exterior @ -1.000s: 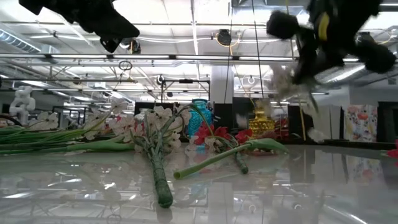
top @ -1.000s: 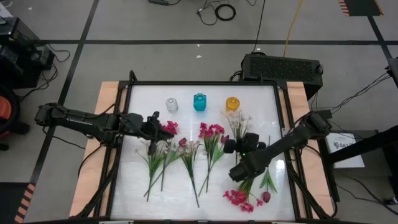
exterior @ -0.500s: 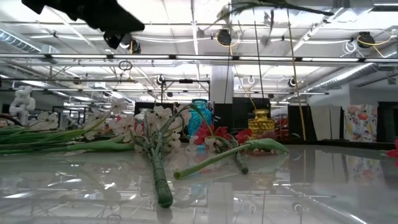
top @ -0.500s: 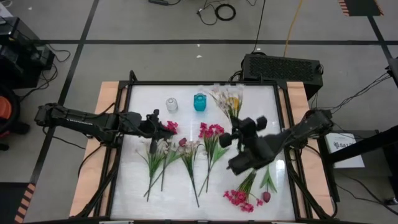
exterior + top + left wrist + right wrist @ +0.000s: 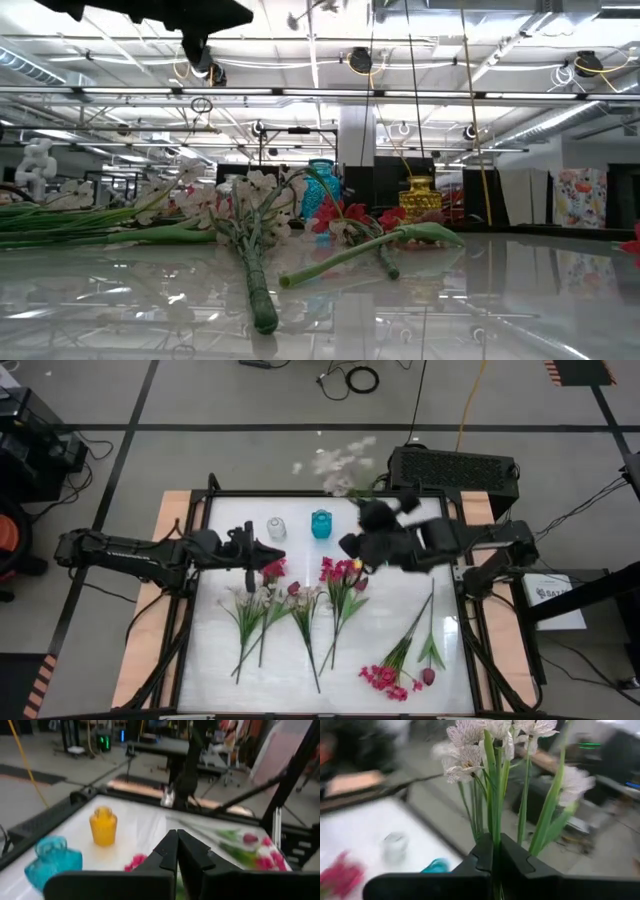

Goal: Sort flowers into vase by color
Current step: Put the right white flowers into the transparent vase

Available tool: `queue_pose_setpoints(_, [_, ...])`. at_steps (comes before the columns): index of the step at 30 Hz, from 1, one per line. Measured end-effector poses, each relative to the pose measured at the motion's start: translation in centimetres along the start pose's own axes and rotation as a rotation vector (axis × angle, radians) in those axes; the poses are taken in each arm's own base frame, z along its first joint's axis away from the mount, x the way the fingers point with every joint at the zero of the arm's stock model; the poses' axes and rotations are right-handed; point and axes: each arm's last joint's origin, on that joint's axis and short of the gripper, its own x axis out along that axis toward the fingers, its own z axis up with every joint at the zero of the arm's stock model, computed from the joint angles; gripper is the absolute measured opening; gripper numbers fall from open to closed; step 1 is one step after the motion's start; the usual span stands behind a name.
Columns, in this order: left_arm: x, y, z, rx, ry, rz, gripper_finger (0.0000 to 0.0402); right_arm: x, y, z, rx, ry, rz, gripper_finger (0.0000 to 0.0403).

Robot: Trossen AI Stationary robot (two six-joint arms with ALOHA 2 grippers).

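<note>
White flower sprig (image 5: pixel 492 780) upright in right gripper (image 5: pixel 496 851)

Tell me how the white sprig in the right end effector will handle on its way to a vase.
The white sprig, pinched low on its stems by the right end effector, probably sways: the blossoms stand far above the grip. It looks light. The separate thin stems may splay, so entering the narrow vase could be fiddly.

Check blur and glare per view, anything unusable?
High view: white sprig above the right gripper is motion-smeared. Low view: glossy tabletop mirrors the ceiling lights. Right wrist view: blossoms fairly clear, background smeared. Left wrist view: soft overall, yellow vase readable.
</note>
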Motion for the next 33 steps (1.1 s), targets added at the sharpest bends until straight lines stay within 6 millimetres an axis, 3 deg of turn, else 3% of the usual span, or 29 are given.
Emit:
queue_pose_setpoints(4, [0.4, 0.1, 0.3, -0.002, -0.046, -0.004, 0.006, 2.4, 0.0, 1.0, 0.007, 0.041, 0.214, 0.0006])
queue_pose_setpoints(10, [1.9, -0.1, 0.2, -0.009, -0.095, -0.02, 0.0133, 5.2, 1.4, 2.5, 0.109, -0.066, 0.179, 0.0006])
queue_pose_setpoints(15, [4.0, -0.2, -0.5, -0.06, -0.144, -0.019, 0.0177, 6.9, 3.1, 4.0, 0.202, -0.205, 0.268, 0.0006])
queue_pose_setpoints(23, [4.8, -0.2, -0.7, -0.073, -0.19, -0.013, 0.0215, 6.8, 5.0, 3.3, 0.222, -0.209, 0.334, 0.0006])
queue_pose_setpoints(29, [4.9, -0.4, -0.6, -0.072, -0.211, -0.082, 0.0239, 6.3, 7.9, 1.6, 0.3, -0.32, 0.396, 0.0006])
queue_pose_setpoints(33, [4.9, -0.5, -0.6, -0.069, -0.209, -0.106, 0.0256, 6.1, 8.6, 1.1, 0.354, -0.377, 0.413, 0.0006])
